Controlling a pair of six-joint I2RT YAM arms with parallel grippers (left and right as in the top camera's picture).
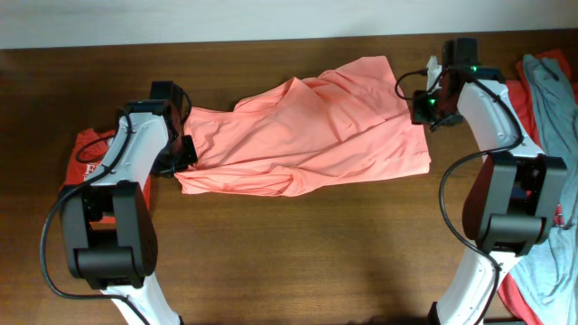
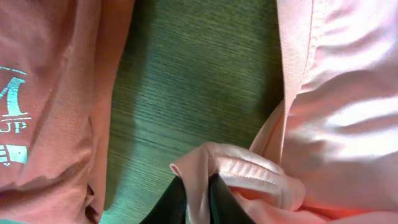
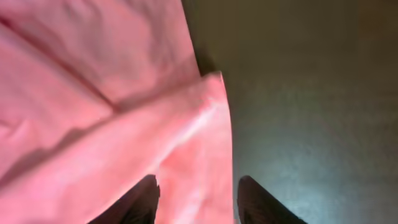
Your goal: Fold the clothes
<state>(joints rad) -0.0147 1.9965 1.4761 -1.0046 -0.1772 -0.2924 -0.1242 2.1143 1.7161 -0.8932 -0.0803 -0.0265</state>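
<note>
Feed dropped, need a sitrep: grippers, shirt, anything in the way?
Left gripper pinching salmon-pink shirt hem. Right gripper open, astride its edge. Shirt rumpled, partly folded over. Red lettered shirt beside left arm.

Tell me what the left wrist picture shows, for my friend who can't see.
The left gripper pinches a hem of the pink shirt at the bottom edge. Wooden table shows behind, a red lettered shirt at left.

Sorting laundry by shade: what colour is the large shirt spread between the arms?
Salmon-pink; the large soft T-shirt shows best in the overhead view.
</note>
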